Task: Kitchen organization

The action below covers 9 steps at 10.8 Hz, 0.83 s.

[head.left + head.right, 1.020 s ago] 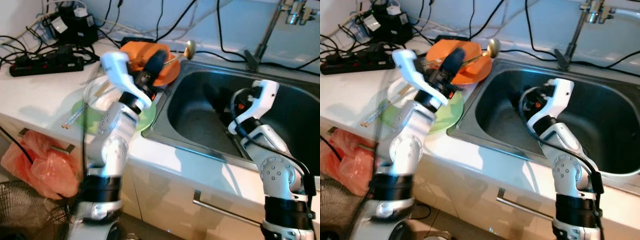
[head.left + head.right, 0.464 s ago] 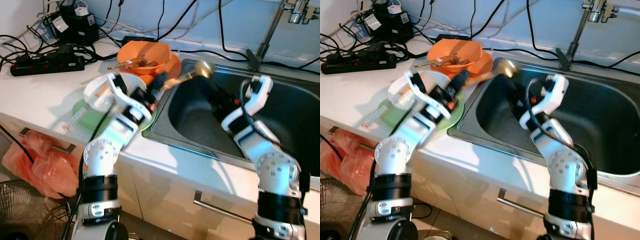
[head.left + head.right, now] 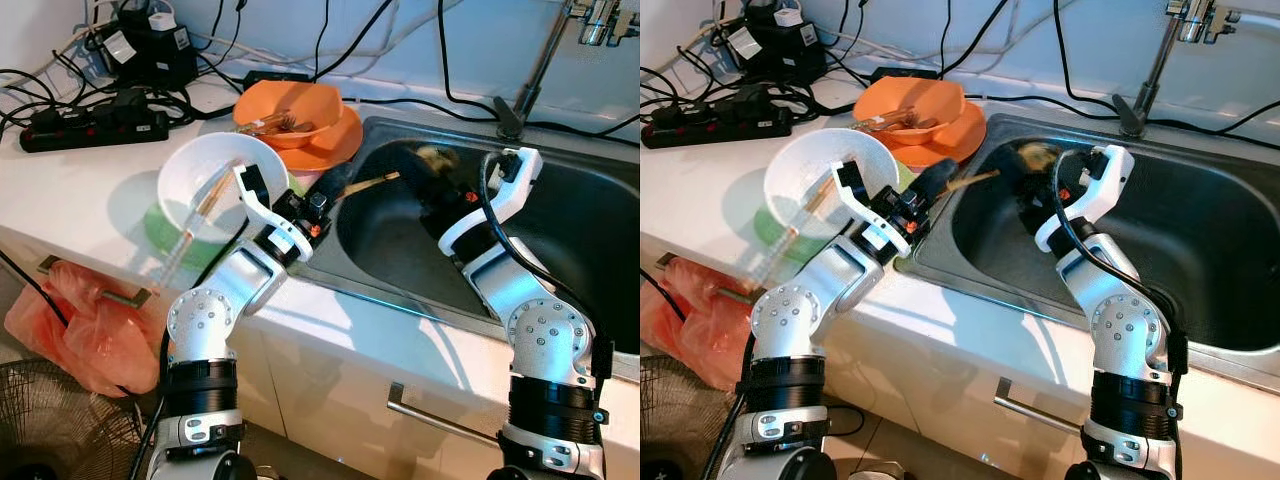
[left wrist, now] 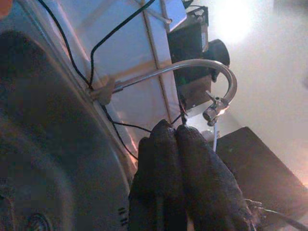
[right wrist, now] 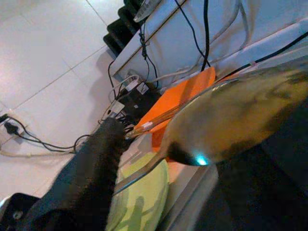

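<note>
Our left gripper (image 3: 322,203) is clamped on the ladle (image 3: 385,178), handle running out over the sink (image 3: 590,260). Its bowl lies right before our right gripper (image 3: 440,205); whether those jaws are parted, we cannot tell.

Blurred ladle (image 3: 425,160) bowl; right claw (image 3: 440,205) fingertips hidden in sink (image 3: 560,215)

White table (image 3: 80,190), one steel sink (image 3: 600,230) set into it at the right, faucet (image 3: 530,75) at the back rim. On the table: black power strip (image 3: 95,125) at the back left with tangled black cables (image 3: 30,85) and a black adapter block (image 3: 150,50); orange plate (image 3: 340,140) beside the sink edge, carrying an orange bowl (image 3: 300,100) (utensils inside, kind unclear); green plate (image 3: 165,225) nearer the front, with a white bowl (image 3: 205,175) holding chopsticks (image 3: 195,215) above it.
</note>
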Motion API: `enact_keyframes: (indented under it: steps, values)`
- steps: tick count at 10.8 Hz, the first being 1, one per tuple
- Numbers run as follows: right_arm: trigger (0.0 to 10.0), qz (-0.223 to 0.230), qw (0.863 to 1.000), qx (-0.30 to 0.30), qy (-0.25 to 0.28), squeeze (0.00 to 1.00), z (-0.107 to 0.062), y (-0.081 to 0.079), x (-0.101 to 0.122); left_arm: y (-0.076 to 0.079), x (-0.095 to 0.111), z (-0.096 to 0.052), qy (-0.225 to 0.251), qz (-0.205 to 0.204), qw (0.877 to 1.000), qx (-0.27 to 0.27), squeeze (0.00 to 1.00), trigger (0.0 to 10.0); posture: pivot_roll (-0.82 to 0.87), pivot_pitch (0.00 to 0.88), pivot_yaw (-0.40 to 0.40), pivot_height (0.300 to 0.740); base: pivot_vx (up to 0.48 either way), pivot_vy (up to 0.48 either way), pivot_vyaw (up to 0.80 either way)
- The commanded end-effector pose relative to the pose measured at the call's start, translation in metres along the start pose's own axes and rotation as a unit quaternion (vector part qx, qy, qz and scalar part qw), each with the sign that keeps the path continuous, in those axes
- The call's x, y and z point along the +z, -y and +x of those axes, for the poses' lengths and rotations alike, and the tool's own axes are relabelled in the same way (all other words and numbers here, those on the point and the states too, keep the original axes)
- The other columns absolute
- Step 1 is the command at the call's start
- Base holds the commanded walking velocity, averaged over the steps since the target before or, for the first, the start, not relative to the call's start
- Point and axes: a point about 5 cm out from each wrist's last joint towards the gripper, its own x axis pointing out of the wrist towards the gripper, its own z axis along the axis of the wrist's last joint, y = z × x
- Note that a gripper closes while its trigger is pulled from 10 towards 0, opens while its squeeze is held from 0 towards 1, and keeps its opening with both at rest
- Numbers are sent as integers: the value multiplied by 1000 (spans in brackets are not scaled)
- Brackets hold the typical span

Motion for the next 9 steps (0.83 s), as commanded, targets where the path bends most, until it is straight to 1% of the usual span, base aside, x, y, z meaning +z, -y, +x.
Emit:
enact_keyframes:
  steps: [1,4,7,9]
  values:
    - [0,2,1000,4,12,0,3,-3,5,9,-9,6,-8,-18,1000,-20,0,0,211,25,48,740,0,0,0]
    - [0,-8,1000,1,12,0,3,-1,5,13,-5,5,-3,-15,1000,-20,0,0,214,25,43,740,0,0,0]
    - [0,-15,1000,-5,20,0,4,0,8,22,0,5,-11,-11,999,-30,0,0,214,23,42,740,0,0,0]
    - [0,-21,999,-10,24,0,4,1,9,22,0,3,-18,-9,999,-26,0,0,216,22,44,740,0,0,0]
